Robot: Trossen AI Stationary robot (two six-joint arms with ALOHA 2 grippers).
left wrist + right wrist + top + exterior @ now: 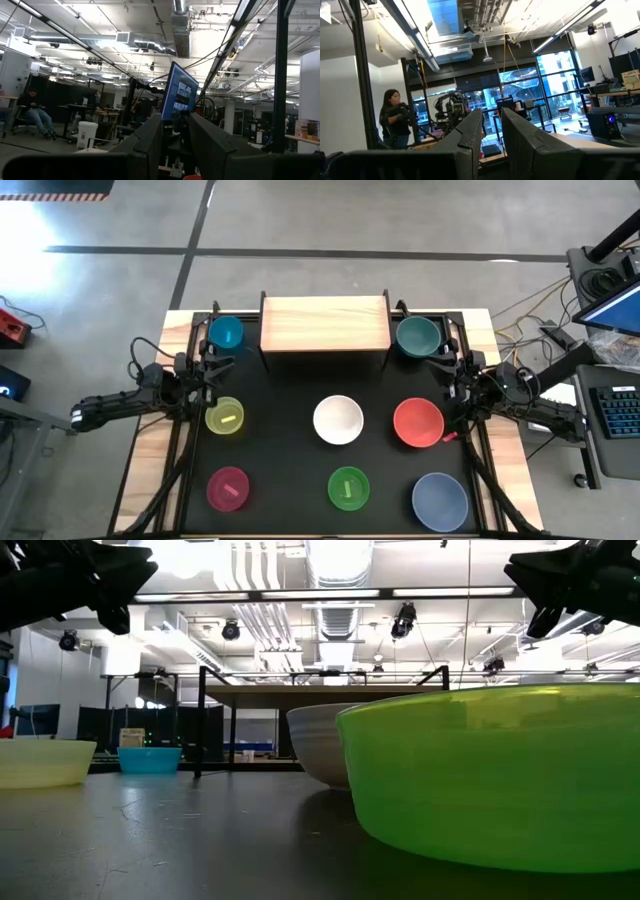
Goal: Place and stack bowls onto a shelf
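Since no bowl has yet been stacked, the risks lie in the first reaches. Nearest the front edge of the tabletop (290, 480), the pink bowl (229, 488), green bowl (349, 487) and periwinkle bowl (439, 501) are set in a row; a rim pinched off-centre could be tipped or slid. Behind them the yellow bowl (225, 416), white bowl (338, 420) and red bowl (418, 423) are spaced well apart. The left gripper (212, 366) is held above the yellow bowl's far side, the right gripper (446, 376) beside the red one; each pair of fingers (150, 137) appears narrowly parted, though this is judged from the wrist views alone. Farthest back, the empty shelf (324, 324) is flanked closely by the blue bowl (226, 333) and teal bowl (417, 335), so either could be knocked against its legs.
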